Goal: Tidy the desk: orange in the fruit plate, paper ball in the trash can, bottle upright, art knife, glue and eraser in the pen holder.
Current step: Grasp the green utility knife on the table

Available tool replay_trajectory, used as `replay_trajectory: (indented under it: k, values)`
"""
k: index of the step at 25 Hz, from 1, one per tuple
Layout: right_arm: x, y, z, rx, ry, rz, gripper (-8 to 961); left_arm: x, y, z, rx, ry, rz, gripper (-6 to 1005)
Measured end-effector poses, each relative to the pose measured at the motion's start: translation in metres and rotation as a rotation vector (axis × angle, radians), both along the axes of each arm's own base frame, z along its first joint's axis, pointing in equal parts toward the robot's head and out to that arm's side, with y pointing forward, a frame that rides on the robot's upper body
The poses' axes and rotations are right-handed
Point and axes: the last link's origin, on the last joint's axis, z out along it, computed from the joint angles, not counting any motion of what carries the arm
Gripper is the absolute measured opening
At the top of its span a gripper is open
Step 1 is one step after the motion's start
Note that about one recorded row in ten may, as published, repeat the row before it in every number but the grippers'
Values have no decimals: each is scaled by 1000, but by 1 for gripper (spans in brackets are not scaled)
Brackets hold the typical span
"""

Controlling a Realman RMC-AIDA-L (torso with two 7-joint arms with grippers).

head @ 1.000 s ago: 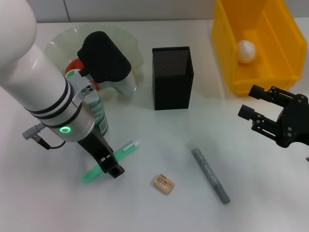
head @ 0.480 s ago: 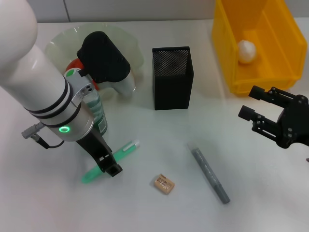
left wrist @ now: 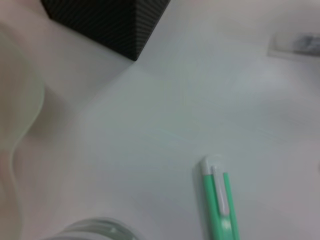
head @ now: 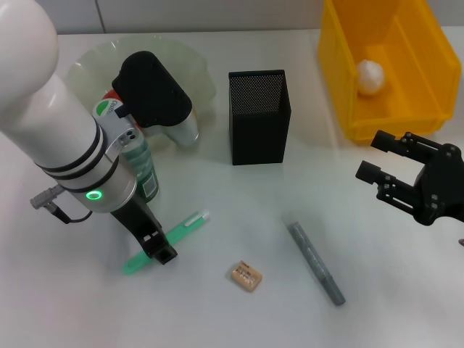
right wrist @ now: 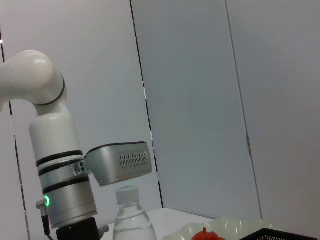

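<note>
The green glue [head: 174, 236] lies on the table, and my left gripper [head: 159, 250] is low over its middle. Close behind it, partly hidden by my left arm, the bottle [head: 143, 170] stands upright. A sliver of the orange [head: 108, 93] shows in the fruit plate [head: 190, 59]. The paper ball [head: 370, 76] rests in the yellow trash can [head: 406, 109]. The tan eraser [head: 245, 276] and the grey art knife [head: 315, 262] lie in front of the black pen holder [head: 259, 119]. My right gripper [head: 373, 156] hovers open and empty at the right. The left wrist view shows the glue [left wrist: 220, 205] close by.
The right wrist view looks across at the bottle [right wrist: 131, 215], the orange [right wrist: 205, 234] and the fruit plate [right wrist: 235, 226]. In the left wrist view the pen holder [left wrist: 105, 22] stands farther off, with bare table between it and the glue.
My left arm has shifted slightly left, carrying its gripper a little along the glue. The right gripper has barely moved.
</note>
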Motion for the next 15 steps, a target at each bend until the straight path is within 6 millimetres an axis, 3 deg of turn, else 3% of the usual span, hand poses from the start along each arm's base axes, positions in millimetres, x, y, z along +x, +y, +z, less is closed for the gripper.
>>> replay_trajectory:
  k: [15]
  values:
    - [0, 0, 0, 1, 0, -1, 573, 0, 1, 0, 6, 1, 6, 530]
